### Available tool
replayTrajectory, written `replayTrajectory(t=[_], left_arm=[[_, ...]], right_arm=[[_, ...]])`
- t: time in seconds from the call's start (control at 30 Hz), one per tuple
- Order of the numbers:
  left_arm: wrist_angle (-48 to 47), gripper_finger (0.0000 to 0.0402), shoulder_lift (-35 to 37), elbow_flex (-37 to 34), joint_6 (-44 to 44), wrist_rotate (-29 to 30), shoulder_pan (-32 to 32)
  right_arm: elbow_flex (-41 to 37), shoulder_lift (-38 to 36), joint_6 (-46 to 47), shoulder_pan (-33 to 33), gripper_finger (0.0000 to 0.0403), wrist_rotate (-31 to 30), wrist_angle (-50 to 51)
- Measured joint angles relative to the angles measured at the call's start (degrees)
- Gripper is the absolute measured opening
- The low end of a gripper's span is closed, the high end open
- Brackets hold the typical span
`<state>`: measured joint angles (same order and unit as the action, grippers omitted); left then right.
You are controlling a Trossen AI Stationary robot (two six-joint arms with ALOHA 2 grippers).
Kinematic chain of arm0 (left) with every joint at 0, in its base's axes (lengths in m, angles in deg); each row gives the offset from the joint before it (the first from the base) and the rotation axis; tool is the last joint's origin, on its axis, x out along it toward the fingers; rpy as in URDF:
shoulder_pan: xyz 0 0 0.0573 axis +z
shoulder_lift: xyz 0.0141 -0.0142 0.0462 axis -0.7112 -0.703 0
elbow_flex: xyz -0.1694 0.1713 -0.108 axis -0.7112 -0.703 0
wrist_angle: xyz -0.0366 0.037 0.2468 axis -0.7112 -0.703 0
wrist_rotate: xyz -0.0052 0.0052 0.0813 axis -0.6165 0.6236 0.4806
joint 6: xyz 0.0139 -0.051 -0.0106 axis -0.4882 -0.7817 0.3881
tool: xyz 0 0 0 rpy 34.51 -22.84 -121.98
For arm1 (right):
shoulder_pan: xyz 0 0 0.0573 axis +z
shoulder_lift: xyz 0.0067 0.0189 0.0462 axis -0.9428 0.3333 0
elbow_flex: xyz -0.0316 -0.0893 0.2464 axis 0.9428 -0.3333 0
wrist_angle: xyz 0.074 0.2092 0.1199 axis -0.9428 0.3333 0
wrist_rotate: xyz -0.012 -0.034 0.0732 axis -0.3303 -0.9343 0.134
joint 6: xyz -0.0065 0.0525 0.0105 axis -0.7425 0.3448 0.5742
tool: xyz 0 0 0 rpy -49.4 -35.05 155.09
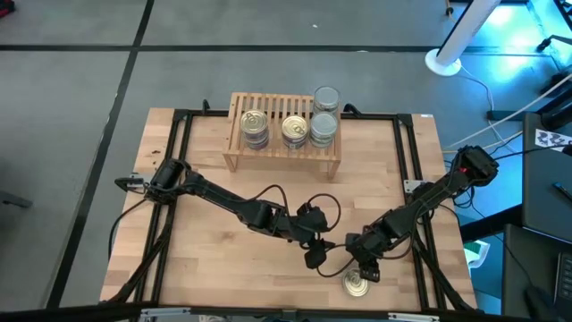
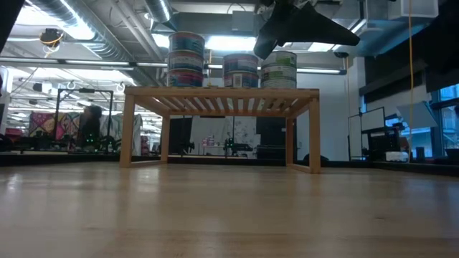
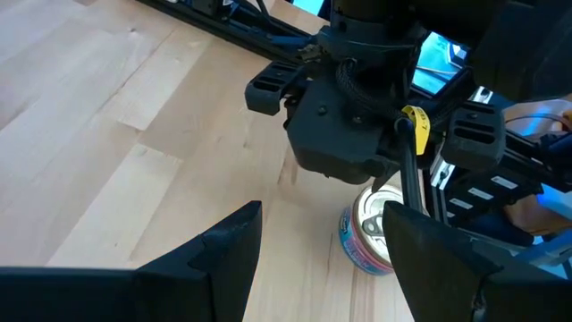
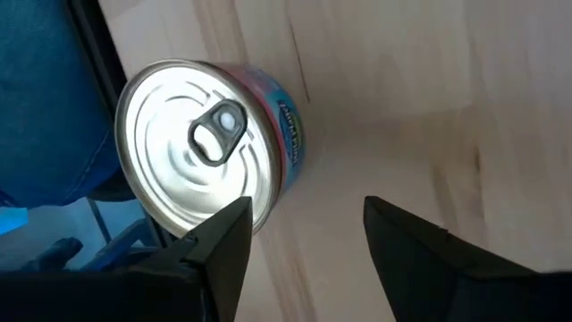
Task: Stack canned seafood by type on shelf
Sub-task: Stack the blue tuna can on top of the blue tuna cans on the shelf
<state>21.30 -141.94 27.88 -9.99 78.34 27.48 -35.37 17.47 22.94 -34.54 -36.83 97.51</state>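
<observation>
The right gripper (image 1: 360,268) hangs open and empty just beside a lone round silver-lidded tin (image 1: 357,285) at the table's near edge. The left gripper (image 1: 315,255) waits nearby — open, holding nothing. Four stacks of tins (image 1: 289,127) stand on the low slatted light-wood shelf (image 1: 234,148).

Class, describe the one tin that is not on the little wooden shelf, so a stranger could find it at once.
Start at the light-wood shelf at the table's far side, then cross to the near edge. There a lone can sits flat on the tabletop, just beneath the right gripper. Unlike the other cans, it stands alone, unstacked.
</observation>
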Motion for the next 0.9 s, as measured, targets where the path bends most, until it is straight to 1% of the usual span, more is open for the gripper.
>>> replayTrajectory(t=[0.17,0.43,0.67,0.9], left_arm=[[0.0,0.0227,0.0,0.0,0.0,0.0,0.0],[0.0,0.0227,0.0,0.0,0.0,0.0,0.0],[0.0,0.0227,0.0,0.0,0.0,0.0,0.0],[0.0,0.0227,0.0,0.0,0.0,0.0,0.0]], right_arm=[[0.0,0.0,-0.8,0.0,0.0216,-1.7,-0.1],[0.1,0.2,-2.8,0.1,0.0216,-1.7,-0.3],[0.1,1.9,-5.5,0.0,0.0216,-1.8,-2.1],[0.1,2.0,-6.6,0.0,0.0216,-3.5,-2.0]])
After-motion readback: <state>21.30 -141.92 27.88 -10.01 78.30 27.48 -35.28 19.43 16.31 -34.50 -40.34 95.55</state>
